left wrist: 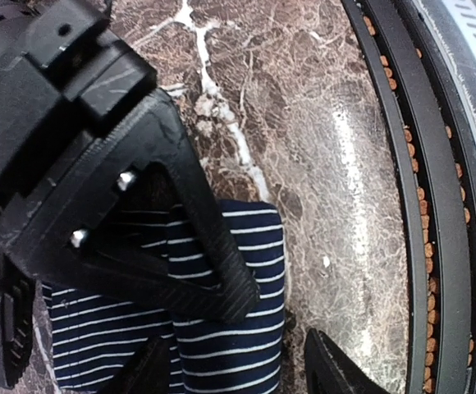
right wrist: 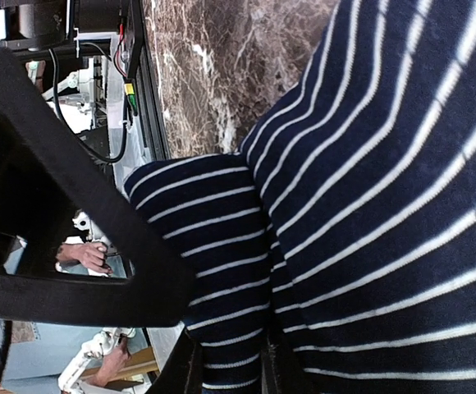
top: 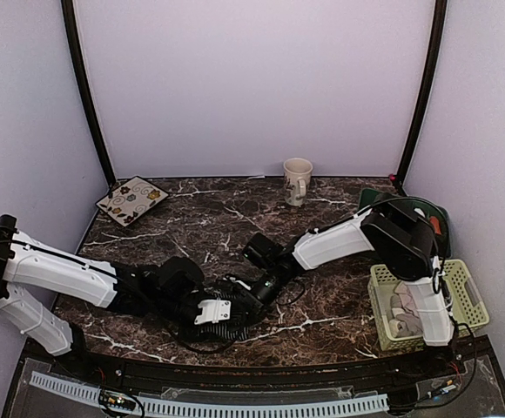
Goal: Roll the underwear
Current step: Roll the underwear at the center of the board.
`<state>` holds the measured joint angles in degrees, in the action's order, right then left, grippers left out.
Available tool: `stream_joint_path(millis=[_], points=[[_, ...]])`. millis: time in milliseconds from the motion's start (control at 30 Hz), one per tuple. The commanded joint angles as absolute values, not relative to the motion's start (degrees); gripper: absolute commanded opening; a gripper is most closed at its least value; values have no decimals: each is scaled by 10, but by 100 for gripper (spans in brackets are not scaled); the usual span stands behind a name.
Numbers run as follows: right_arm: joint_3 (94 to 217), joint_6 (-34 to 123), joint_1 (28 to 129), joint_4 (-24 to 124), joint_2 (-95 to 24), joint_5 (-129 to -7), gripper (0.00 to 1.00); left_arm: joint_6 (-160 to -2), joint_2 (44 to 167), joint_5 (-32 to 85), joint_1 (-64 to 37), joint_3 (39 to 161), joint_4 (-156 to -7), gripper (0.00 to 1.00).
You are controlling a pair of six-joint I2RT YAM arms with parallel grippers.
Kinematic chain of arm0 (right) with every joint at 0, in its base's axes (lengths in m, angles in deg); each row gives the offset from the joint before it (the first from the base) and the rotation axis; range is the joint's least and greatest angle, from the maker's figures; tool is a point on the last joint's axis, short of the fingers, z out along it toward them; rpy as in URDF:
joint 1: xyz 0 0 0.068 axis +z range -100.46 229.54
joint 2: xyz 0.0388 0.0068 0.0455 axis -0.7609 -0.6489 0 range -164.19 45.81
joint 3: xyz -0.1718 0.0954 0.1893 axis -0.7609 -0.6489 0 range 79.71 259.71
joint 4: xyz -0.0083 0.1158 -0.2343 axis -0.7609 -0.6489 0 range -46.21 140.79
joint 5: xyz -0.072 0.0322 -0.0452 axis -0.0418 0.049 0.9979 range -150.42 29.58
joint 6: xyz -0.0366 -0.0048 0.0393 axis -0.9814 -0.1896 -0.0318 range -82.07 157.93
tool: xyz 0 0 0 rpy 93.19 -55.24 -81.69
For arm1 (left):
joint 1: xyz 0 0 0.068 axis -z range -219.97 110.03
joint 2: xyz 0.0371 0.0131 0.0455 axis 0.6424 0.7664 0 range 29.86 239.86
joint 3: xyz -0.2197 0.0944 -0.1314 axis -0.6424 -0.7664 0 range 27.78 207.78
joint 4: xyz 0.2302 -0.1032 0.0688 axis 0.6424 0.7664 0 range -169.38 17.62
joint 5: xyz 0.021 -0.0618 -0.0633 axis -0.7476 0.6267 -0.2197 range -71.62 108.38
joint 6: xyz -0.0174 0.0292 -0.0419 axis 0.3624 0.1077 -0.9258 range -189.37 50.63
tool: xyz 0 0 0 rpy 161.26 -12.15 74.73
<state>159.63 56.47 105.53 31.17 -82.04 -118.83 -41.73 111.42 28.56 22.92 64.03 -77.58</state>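
Marble table (top: 235, 209) carries the navy striped underwear (left wrist: 221, 328) near its front edge, between your left gripper's (left wrist: 238, 373) spread jaws. Just beyond, your right gripper (right wrist: 226, 377) pinches a fold, the cloth stretching between both jaws.

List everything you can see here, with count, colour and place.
Table: one, brown marble, under everything.
Mug: one, beige, far centre.
Plate: one, white with pattern, far left.
Basket: one, pale green, near right.
Pink underwear: one, pink and cream, in basket.
Navy underwear: one, navy with white stripes, near centre.
Left end effector: one, black, open over navy underwear's edge.
Right end effector: one, black, shut on navy underwear.
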Motion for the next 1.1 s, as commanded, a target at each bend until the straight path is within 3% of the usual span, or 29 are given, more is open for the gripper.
stream_joint_path(millis=[0,100,267,333,500,633,867,1067], points=[[1566,580,1044,295,-845,-1146,2,-402,1143,275,232,669,-765,57],[1549,591,1042,316,-834,-1151,5,-399,1167,281,232,678,-747,51],[1532,599,1041,339,-804,-1136,21,-402,1193,307,232,693,-685,19],[1520,603,1039,352,-785,-1124,28,-403,1192,318,228,692,-673,12],[1454,614,1030,412,-694,-1049,47,-397,1188,415,184,703,-635,4],[1355,596,1028,505,-576,-965,72,-371,1227,517,119,742,-567,3],[1209,435,1091,595,-378,-800,68,-330,1409,659,32,879,-430,5],[1220,347,1180,578,-389,-696,64,-314,1525,689,10,950,-365,6]])
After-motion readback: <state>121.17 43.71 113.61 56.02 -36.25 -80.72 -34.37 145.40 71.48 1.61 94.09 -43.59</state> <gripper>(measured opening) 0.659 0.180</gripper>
